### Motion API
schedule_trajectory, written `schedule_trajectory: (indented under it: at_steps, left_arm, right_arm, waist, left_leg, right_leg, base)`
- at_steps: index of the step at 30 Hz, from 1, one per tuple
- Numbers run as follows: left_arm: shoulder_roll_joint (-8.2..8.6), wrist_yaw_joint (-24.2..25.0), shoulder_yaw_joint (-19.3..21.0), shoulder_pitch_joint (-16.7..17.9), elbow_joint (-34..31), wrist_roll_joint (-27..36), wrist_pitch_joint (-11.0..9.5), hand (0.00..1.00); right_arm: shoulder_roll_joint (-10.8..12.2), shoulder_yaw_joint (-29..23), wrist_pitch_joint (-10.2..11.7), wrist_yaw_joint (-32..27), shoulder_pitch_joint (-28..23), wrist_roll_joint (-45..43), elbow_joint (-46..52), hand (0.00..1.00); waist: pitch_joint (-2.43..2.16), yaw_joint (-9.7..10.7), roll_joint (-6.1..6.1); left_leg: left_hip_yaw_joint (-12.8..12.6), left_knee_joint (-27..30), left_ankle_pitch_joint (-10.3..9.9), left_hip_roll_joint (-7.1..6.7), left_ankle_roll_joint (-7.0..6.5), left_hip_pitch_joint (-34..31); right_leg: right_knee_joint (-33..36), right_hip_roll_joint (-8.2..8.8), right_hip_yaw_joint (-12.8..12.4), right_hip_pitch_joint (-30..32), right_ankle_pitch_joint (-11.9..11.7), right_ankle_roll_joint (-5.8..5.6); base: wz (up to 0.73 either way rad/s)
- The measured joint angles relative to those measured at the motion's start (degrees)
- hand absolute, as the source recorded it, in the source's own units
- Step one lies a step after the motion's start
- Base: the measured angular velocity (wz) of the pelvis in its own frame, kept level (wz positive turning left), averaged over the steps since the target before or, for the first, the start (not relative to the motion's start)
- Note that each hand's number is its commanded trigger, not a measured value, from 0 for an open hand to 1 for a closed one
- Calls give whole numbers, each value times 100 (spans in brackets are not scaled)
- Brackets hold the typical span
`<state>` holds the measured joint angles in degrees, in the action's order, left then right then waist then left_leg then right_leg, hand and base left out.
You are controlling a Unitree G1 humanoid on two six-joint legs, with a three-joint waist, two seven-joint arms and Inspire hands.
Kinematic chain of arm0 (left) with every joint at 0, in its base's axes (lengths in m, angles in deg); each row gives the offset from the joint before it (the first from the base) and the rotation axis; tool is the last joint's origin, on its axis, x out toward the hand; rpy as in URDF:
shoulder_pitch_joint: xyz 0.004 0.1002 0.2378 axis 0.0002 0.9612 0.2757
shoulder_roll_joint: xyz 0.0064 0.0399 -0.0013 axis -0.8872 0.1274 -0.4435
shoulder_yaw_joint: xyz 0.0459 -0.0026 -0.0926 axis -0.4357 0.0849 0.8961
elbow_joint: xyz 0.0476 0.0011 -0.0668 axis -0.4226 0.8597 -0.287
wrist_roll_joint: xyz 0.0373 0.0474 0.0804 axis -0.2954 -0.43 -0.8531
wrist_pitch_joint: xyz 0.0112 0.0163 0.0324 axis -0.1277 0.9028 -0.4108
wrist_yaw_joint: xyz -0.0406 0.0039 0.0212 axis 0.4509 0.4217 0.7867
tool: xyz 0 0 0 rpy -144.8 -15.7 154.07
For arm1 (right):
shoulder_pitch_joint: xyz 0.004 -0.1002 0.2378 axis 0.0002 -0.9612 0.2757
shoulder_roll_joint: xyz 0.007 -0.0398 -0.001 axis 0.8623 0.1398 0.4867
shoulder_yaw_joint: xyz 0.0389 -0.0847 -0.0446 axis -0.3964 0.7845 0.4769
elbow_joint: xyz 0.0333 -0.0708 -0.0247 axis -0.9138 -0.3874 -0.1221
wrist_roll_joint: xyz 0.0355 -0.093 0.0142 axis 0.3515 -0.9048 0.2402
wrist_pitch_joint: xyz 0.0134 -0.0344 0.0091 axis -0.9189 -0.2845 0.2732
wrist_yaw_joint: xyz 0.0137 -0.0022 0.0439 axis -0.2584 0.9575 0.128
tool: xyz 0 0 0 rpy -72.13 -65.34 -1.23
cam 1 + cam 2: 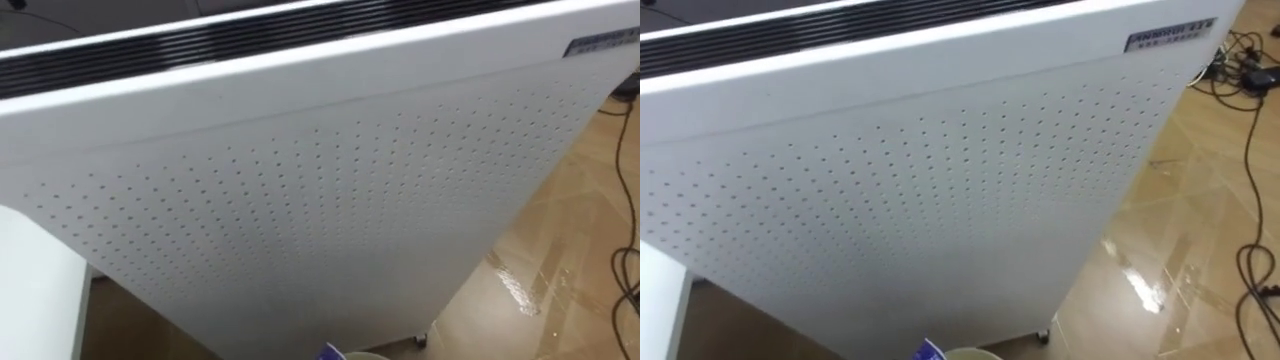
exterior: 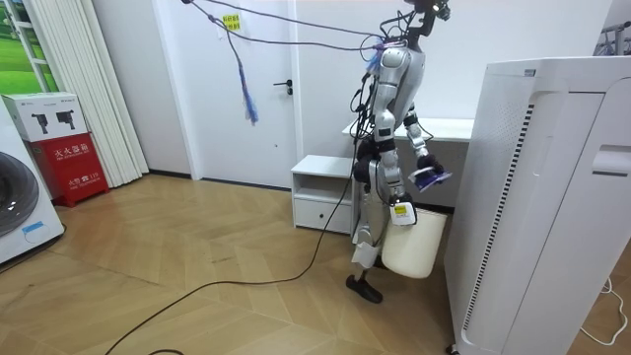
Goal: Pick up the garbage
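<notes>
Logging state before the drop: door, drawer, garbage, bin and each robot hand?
Door: closed.
Cabinet drawer: closed.
Purple garbage: held up, above the bin.
Left robot hand: shut on the purple garbage.
White bin: upright, open-topped, by the robot's legs.
Right robot hand: down at the bin's rim.

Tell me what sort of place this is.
Likely a home-style room, perhaps a utility corner: a washing machine stands on wood flooring, with a white door and a tall perforated white appliance.
</notes>
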<state>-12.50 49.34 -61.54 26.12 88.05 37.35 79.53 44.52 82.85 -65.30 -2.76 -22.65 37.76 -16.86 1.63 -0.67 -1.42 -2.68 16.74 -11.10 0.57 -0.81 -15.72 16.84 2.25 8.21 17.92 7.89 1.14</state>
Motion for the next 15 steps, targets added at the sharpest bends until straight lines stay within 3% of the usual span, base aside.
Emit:
schedule_trajectory:
  at_steps: [9,10,12,15]
  left_arm:
    - [97,12,-28,-154,639,88,-112,100]
    - [99,11,-43,-167,672,90,-115,70]
    - [101,10,-95,-190,773,86,-131,0]
    - [119,9,-131,-209,813,86,-131,0]
  right_arm:
    - [75,57,51,-20,11,14,-20,100]
    - [77,65,51,-20,12,20,-20,100]
    - [80,171,52,-18,6,113,-17,100]
    - [84,278,53,-18,12,202,33,100]
  waist:
    - [-6,22,26]
    - [-7,22,29]
    - [-8,21,49]
    - [-13,6,70]
  left_leg:
    - [23,125,0,0,0,-316]
    - [25,136,0,0,0,-331]
    - [27,175,0,-5,0,-395]
    - [27,230,0,-9,0,-522]
  right_leg:
    - [52,53,78,245,-4,7]
    - [54,56,85,252,-4,7]
    - [84,66,98,314,-3,5]
    - [132,68,101,431,-4,6]
  base:
    - [4]
    - [5]
    - [2]
    - [0]
